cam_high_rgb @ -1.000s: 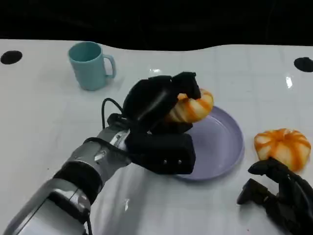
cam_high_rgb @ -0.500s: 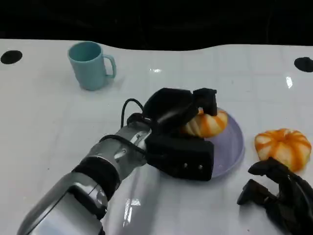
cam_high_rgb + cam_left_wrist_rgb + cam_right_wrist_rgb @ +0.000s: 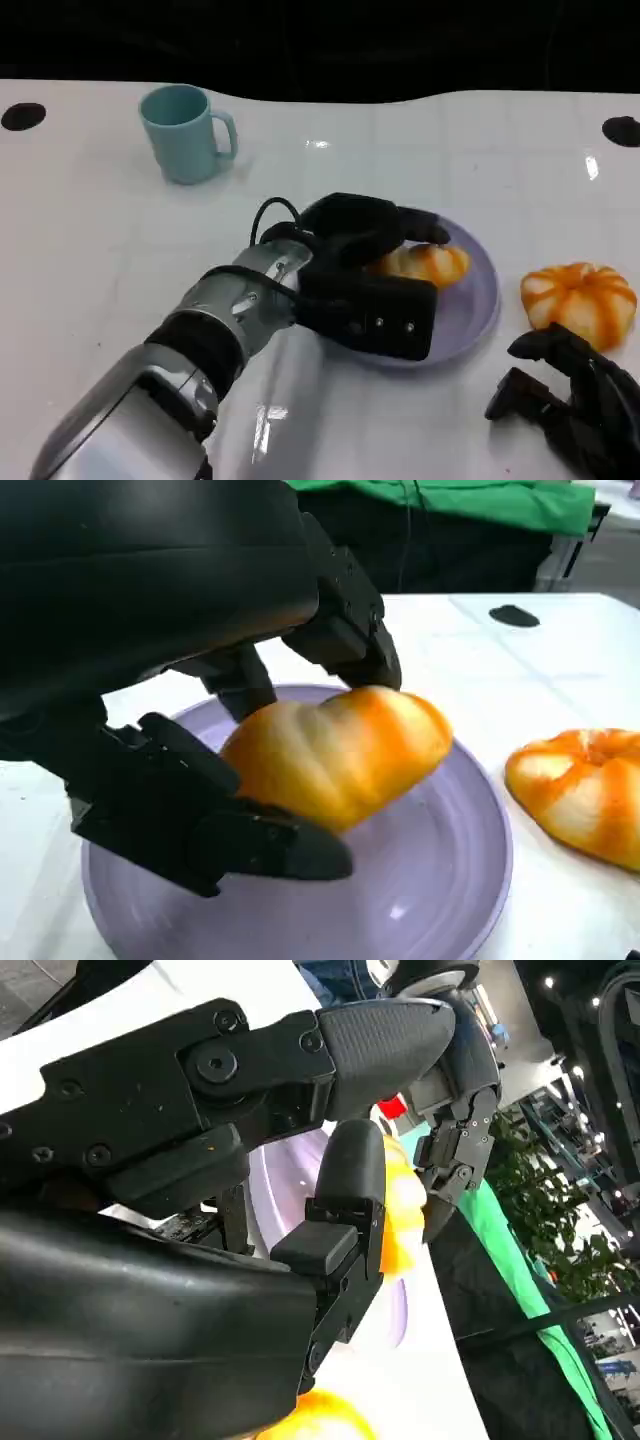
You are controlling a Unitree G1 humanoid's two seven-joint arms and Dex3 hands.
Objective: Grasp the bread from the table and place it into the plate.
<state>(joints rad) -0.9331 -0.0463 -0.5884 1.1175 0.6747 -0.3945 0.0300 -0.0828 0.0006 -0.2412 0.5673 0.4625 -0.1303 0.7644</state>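
A golden-orange bread roll point(image 3: 428, 263) lies low over the purple plate point(image 3: 470, 305) at the table's centre right. My left hand point(image 3: 360, 265) is opening to let it go onto the plate. The left wrist view shows the roll point(image 3: 340, 755) loose between opening black fingers point(image 3: 345, 620) just above the plate's floor point(image 3: 440, 890). A second, round orange bread point(image 3: 578, 300) sits on the table to the right of the plate, also seen in the left wrist view point(image 3: 585, 795). My right hand point(image 3: 570, 405) rests near the front right edge, fingers apart, holding nothing.
A light blue mug point(image 3: 185, 133) stands at the back left. Black round marks point(image 3: 22, 116) sit at the table's far corners. The right wrist view shows my right hand's fingers point(image 3: 350, 1210) with the plate point(image 3: 285, 1175) and left hand beyond.
My left hand has carried the roll rightward from the plate's left rim and lowered it onto the plate. The right hand and the second bread have stayed put.
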